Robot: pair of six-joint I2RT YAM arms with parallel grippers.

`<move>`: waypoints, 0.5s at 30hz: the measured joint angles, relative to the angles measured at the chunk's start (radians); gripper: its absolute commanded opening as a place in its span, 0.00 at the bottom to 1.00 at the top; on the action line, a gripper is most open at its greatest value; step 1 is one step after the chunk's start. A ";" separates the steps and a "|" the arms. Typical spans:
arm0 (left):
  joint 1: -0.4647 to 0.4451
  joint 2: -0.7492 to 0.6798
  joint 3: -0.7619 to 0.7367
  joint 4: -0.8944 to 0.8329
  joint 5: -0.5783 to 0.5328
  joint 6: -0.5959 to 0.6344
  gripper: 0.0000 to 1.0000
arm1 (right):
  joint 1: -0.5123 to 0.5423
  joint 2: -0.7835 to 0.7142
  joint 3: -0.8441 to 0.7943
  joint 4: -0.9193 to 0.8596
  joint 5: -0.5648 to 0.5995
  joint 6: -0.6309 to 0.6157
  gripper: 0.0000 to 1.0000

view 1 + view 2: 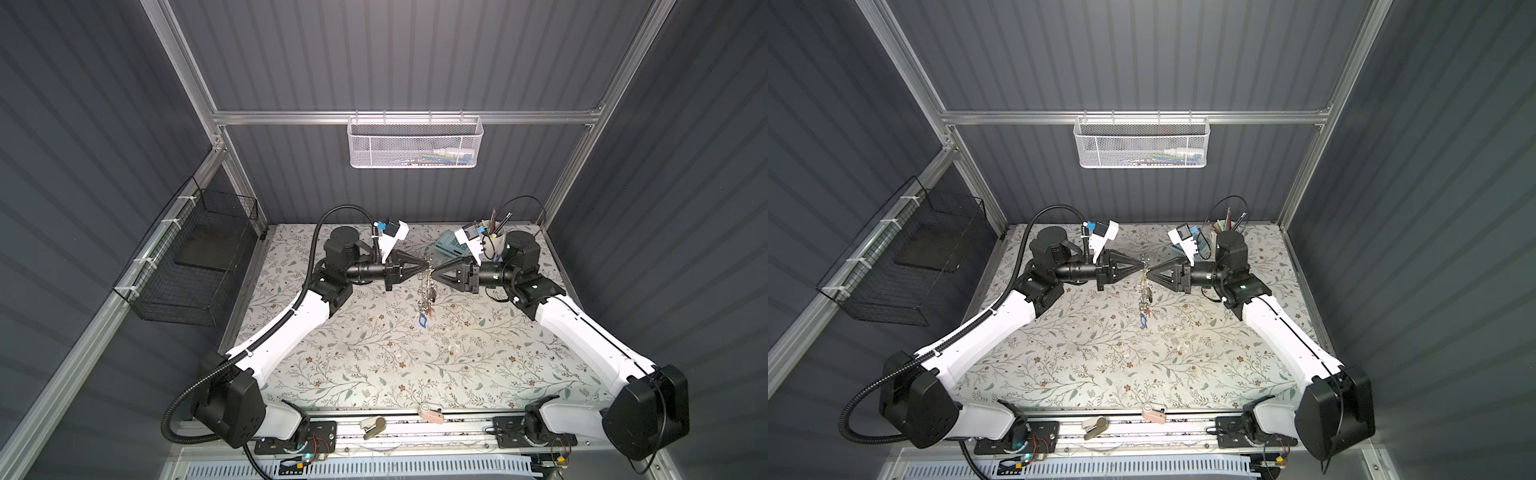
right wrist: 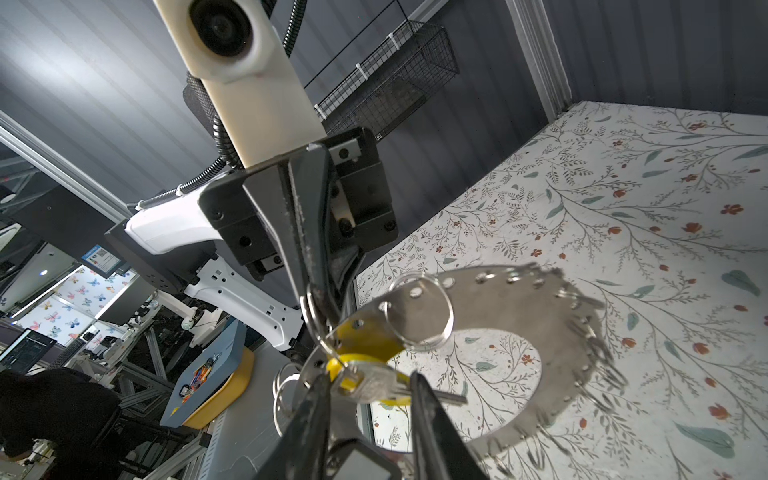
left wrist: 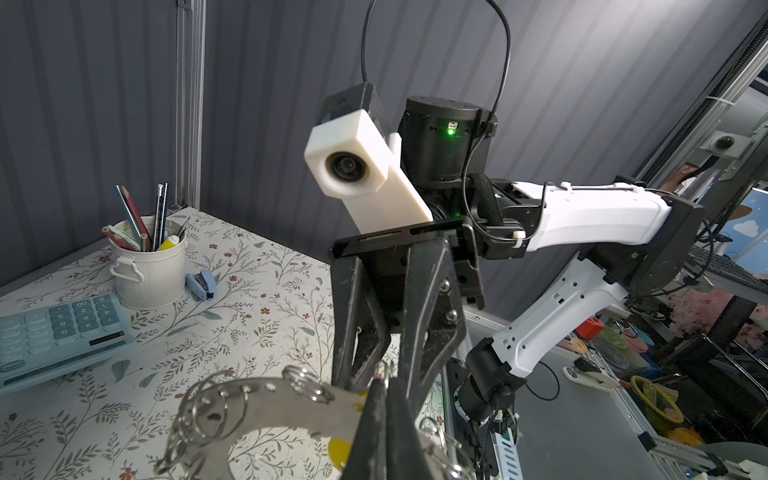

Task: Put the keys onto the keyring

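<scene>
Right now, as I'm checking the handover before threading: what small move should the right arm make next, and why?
Probably close the fingers of the right gripper onto the yellow-tagged key. The key lies between them, but they stand apart and seem not to pinch it. The left gripper is shut on the keyring, holding it clear of the table, so the ring looks ready.

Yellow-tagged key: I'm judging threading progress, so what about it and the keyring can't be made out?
Both top views: the keyring hangs edge-on, too small to separate loops or keys.
Left wrist view: the left gripper covers the yellow-tagged key; only yellow shows.
Right wrist view: keyring's far rim is blurred; whether the right gripper pinches the key is unclear.
</scene>
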 measured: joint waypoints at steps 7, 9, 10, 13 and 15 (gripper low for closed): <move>0.000 0.000 0.000 0.000 -0.002 -0.005 0.00 | 0.007 0.010 0.002 0.026 -0.003 0.015 0.36; 0.000 0.000 0.000 -0.002 -0.007 -0.004 0.00 | 0.008 0.010 0.002 0.031 -0.003 0.019 0.37; 0.000 0.000 0.000 -0.005 -0.011 -0.003 0.00 | 0.009 0.010 0.002 0.035 -0.003 0.020 0.37; 0.000 0.001 0.000 -0.014 -0.017 -0.003 0.00 | 0.009 0.010 0.002 0.035 -0.003 0.019 0.37; 0.000 0.002 0.000 -0.023 -0.022 0.002 0.00 | 0.009 0.010 0.002 0.035 -0.003 0.019 0.36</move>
